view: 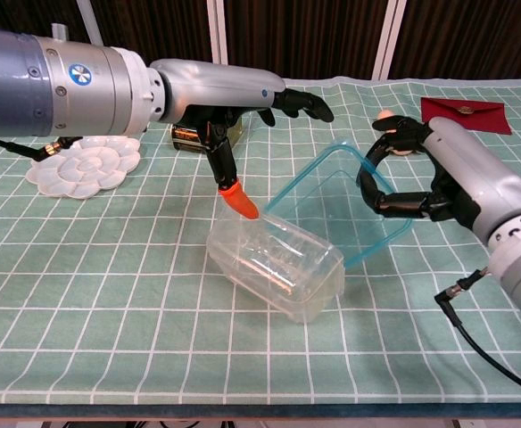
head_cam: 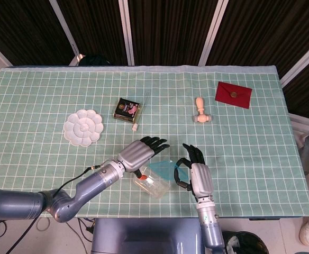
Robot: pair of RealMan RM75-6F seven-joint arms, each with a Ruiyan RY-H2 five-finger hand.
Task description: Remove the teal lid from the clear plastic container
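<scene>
Right hand (view: pixel 421 183) holds teal lid (view: pixel 336 201) above checked tablecloth (view: pixel 136 294).

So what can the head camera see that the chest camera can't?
Only the head view shows the whole wooden stamp and the full table from above. Only the chest view shows, side-on, that the teal lid is off and tilted up, and the orange tip on a finger of the left hand touching the clear plastic container. Both show the right hand holding the lid, the white palette, the small box and the red envelope.
</scene>
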